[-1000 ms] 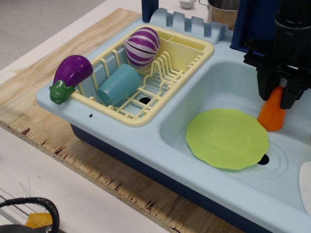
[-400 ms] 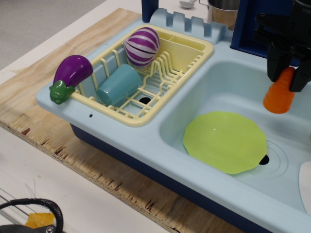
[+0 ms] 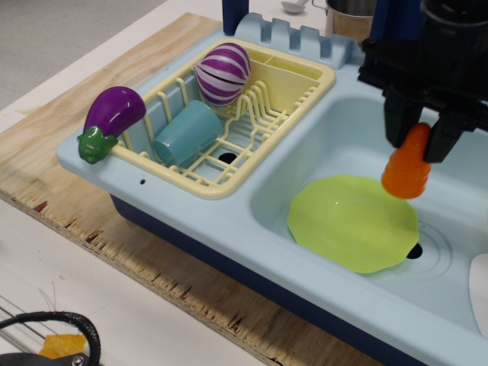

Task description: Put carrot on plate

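Note:
My black gripper (image 3: 417, 137) is shut on the narrow end of the orange carrot (image 3: 406, 169), which hangs wide end down. The carrot is held in the air over the far right edge of the lime-green plate (image 3: 351, 221). The plate lies flat in the light blue sink basin (image 3: 358, 130). The carrot does not touch the plate.
A yellow dish rack (image 3: 305, 84) at the left holds a teal cup (image 3: 185, 133) and a purple striped ball-shaped toy (image 3: 223, 72). A purple eggplant (image 3: 110, 118) lies on the sink's left edge. A drain hole (image 3: 412, 250) is right of the plate. A metal pot (image 3: 349, 14) stands behind.
The gripper lifted the carrot off the basin floor, then carried it left. It now hangs over the plate's right edge. The plate shifted slightly left.

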Robot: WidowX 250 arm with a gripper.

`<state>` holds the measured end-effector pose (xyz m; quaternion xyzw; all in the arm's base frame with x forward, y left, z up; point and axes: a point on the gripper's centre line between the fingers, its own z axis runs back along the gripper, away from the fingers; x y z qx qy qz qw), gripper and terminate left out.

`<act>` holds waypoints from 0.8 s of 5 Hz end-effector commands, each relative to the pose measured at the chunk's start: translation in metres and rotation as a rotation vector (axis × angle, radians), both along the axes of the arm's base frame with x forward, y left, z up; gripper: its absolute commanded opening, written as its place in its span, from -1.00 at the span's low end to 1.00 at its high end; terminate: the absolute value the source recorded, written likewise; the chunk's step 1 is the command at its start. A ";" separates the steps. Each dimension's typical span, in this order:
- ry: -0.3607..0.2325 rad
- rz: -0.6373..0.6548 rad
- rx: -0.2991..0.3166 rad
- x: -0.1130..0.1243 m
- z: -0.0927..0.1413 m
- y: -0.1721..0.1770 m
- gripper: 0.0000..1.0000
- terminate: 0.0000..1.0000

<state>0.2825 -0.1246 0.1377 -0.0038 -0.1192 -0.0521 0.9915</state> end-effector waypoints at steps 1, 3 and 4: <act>-0.009 0.076 -0.035 -0.013 0.008 0.009 -1.00 -1.00; 0.005 0.055 -0.024 -0.015 0.000 0.028 1.00 -1.00; 0.007 0.042 -0.066 -0.010 -0.004 0.027 1.00 -1.00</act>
